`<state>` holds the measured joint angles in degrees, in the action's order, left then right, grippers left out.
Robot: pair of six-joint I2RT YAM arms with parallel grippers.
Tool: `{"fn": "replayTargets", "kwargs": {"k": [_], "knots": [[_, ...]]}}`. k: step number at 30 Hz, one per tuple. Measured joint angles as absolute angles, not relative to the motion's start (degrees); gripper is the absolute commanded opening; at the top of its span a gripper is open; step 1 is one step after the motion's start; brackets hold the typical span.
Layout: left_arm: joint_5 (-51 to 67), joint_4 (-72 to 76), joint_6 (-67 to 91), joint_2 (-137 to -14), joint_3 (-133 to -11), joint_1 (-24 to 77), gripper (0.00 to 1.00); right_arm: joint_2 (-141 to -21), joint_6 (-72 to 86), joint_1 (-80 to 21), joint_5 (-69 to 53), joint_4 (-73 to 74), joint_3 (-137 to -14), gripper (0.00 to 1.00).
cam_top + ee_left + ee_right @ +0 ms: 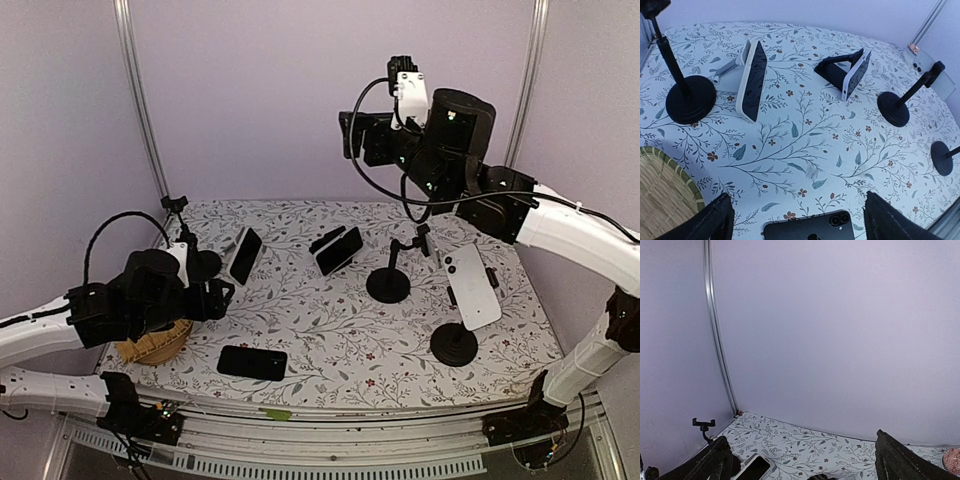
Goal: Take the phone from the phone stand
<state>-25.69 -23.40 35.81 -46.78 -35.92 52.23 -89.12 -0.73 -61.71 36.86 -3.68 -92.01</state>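
**Hovering clear of the stands, both claws empty**

Top view: the right claw point(350, 135) hangs high by the back wall point(250, 80), aimed away from the table. Its jaws cannot be read from here. The white phone point(472, 285) sits back-out, clamped in a pole stand point(455, 345) at the right, nearest that arm. I judge it the likely target, though a leaning phone point(245, 255) and a wedge phone point(338, 250) also rest tilted on props further back. A stand point(388, 285) holding another pale phone is just left of the white phone. The left claw point(222, 295) waits low beside a basket point(150, 345), with a flat phone point(252, 362) lying in front.

Left wrist view: the fingers stand wide apart with nothing between them, and the flat phone's camera end is just below. The two propped phones slant with their screens up, held by their rests alone.

Right wrist view: the fingers are spread and empty. They frame mostly wall, a corner rail point(715, 330) and the far edge of the cloth point(805, 450).

The cloth is white with a floral print and lies smooth. The walls are plain lilac.
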Motion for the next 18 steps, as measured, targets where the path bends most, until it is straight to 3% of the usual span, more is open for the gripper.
{"fn": "replayTargets", "kwargs": {"k": [11,18], "knots": [[-28.21,-22.48,34.92,-52.25,-35.55,52.18,0.90,-78.32,3.57,-56.82,25.96,0.25,-81.41,0.99],[-24.51,-19.44,31.03,-57.95,-35.59,45.23,0.82,-77.56,4.08,-56.82,22.22,-0.10,-77.89,1.00]]}}
